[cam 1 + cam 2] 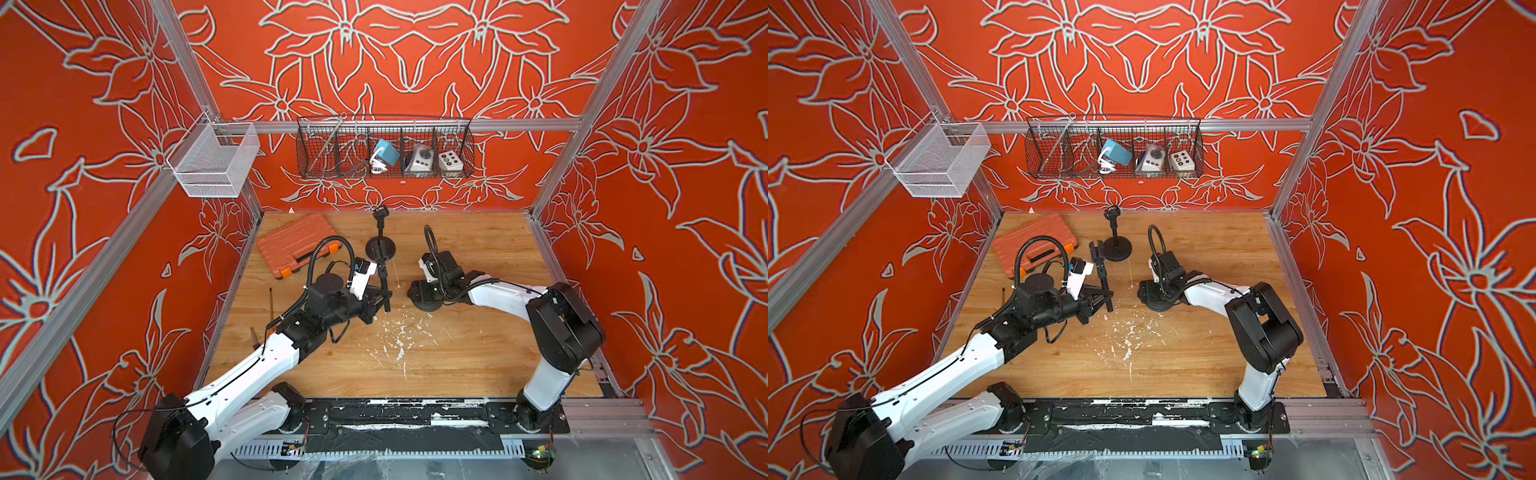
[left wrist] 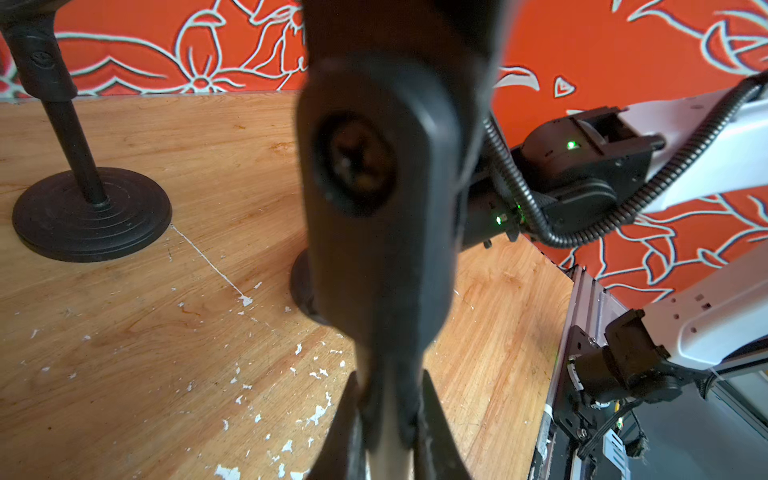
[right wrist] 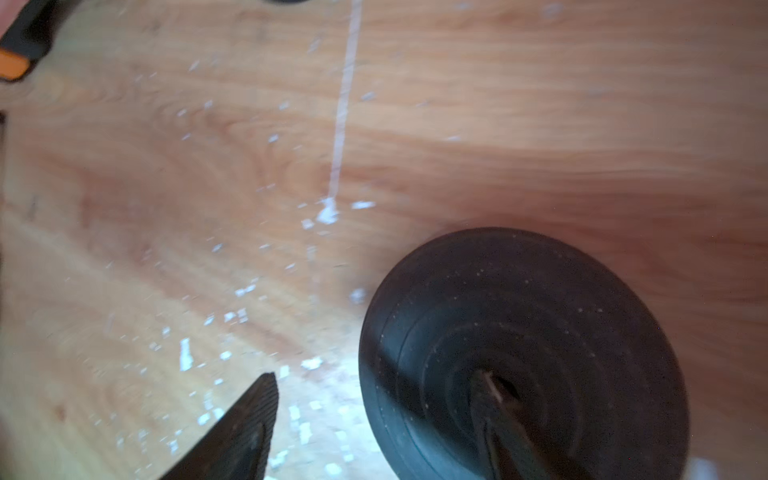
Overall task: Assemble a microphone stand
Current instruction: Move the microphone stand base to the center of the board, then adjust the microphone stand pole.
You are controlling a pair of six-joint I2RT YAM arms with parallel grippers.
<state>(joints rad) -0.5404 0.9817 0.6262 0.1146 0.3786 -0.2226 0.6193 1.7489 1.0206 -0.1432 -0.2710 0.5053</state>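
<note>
1. We are clamping our left gripper (image 1: 380, 301) on the black stand pole (image 1: 384, 282), holding it near its lower end. The pole is tilting up and away toward the back wall.
2. In the left wrist view, the pole's screw joint (image 2: 357, 166) is filling the middle of the frame.
3. We are keeping our right gripper (image 3: 376, 376) spread wide and gripping nothing. It is hovering over the round black base (image 3: 561, 316).
4. One finger (image 3: 494, 407) is hanging above the base's centre hole, and the other finger (image 3: 253, 415) is sitting outside the rim over bare tabletop (image 3: 498, 124).
5. In both top views, the base (image 1: 428, 306) is lying flat near the held pole and apart from it.
6. An assembled stand (image 1: 380, 248) is standing upright farther back, beside the orange tool case (image 1: 291, 243).
</note>
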